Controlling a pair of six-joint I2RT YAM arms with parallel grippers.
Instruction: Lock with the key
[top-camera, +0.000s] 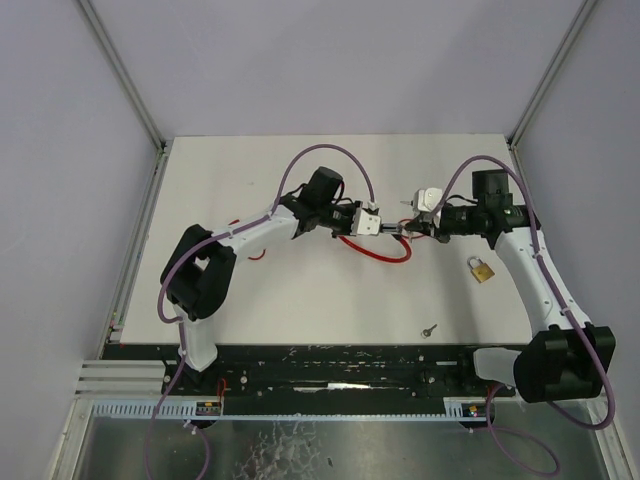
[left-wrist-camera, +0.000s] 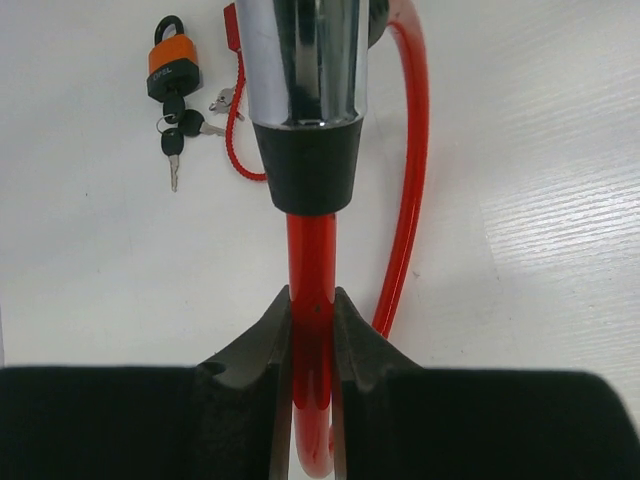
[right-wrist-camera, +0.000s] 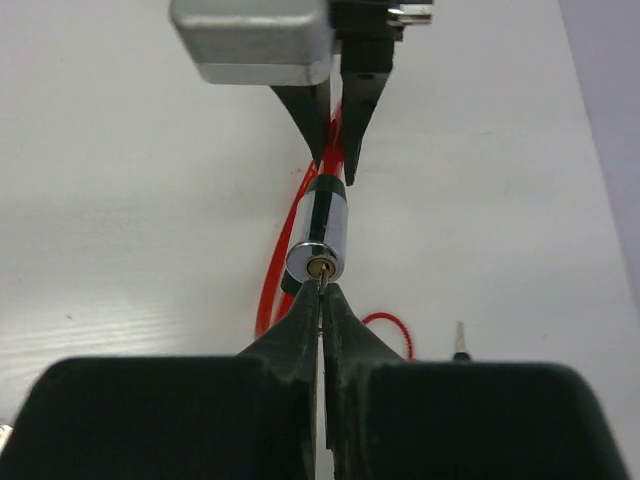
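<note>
Over the surface (top-camera: 300, 320), our left gripper (left-wrist-camera: 312, 300) clamps the springy red cable (left-wrist-camera: 310, 250) behind the slick lock barrel (right-wrist-camera: 325, 225). Our right gripper (right-wrist-camera: 322, 300) pinches the thin key (right-wrist-camera: 320, 284), likely slip-prone, at the keyhole.

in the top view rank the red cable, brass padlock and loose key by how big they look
1. red cable, largest by far
2. brass padlock
3. loose key, smallest

The padlock and loose key lie on the table and the cable is held not far above it, so nearness to the camera hardly skews this order.
</note>
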